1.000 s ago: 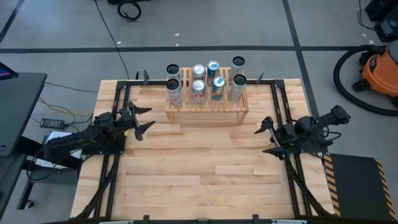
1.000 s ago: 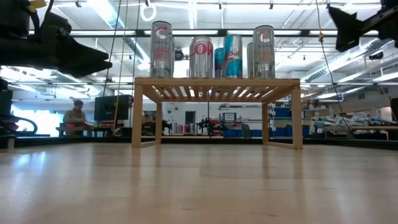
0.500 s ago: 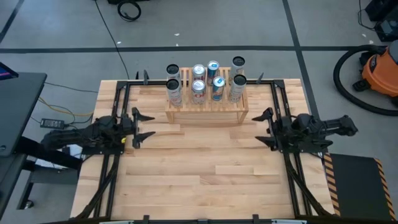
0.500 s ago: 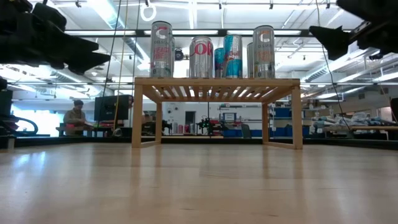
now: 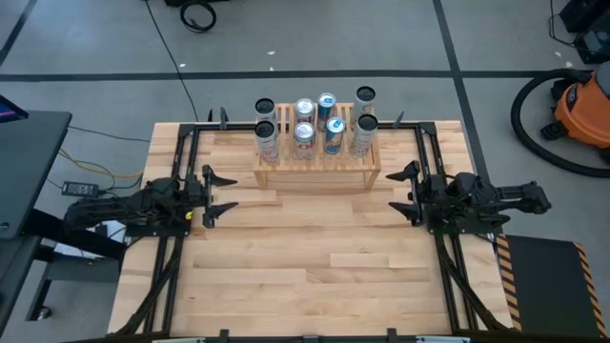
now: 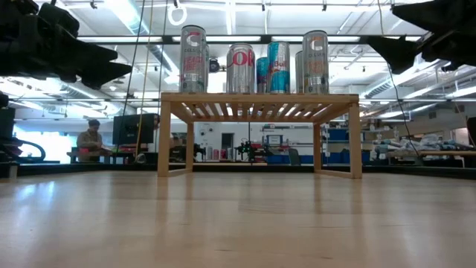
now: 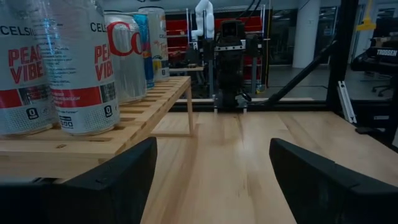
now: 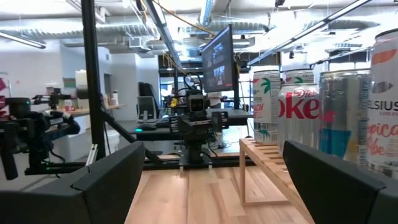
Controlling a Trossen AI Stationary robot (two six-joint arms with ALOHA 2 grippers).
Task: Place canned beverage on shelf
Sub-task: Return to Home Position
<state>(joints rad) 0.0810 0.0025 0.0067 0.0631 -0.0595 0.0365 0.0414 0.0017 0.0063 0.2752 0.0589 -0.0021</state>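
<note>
Running plank by plank toward the far edge, the table (image 5: pixel 315 267) is pale butcher-block wood, smooth with a soft sheen in the low view, and crossed along each side by dark metal rails (image 5: pixel 456 276). At 9 o'clock on it the left gripper (image 5: pixel 227 191) hangs above the boards, its dark pointed fingers set wide apart and aimed at the table's middle. At 3 o'clock the right gripper (image 5: pixel 400 189) mirrors it, jaws likewise wide.

At 12 o'clock, near the far edge, stands the shelf (image 5: pixel 316 173). It is light natural wood with open sides and thin parallel slats on top. Eight cans (image 5: pixel 304 136) stand upright on the slats in two rows of four. They are tall, slim cylinders of glossy metal: white with red lettering at the left end, then silver, then blue, and pale cans at the right.

Beyond the table lies a grey floor (image 5: pixel 95 38) crossed by dark tape lines, with an orange vacuum (image 5: pixel 583 110) at 2 o'clock. In the low view a seated person (image 6: pixel 91 141) shows far back under bright ceiling lights (image 6: pixel 134 18).
</note>
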